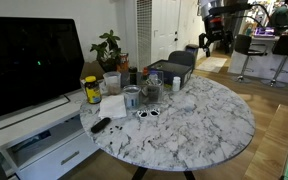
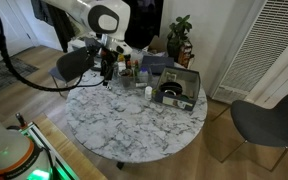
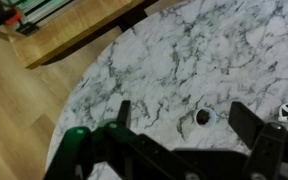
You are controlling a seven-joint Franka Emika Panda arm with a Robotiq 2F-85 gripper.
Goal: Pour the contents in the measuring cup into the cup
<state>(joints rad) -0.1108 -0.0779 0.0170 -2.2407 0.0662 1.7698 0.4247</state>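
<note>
A cluster of small containers stands on the round marble table. It includes a clear glass vessel, a pale cup and a darker glass. At this size I cannot tell which is the measuring cup. The cluster also shows in an exterior view. My gripper hangs above the table's edge, to the side of the cluster and apart from it. In the wrist view my gripper is open and empty over bare marble, with a small dark round thing lying between its fingers.
A yellow bottle, a black remote, white-framed sunglasses and a dark open box share the table. The box also shows in an exterior view. A plant, a TV and a chair surround the table.
</note>
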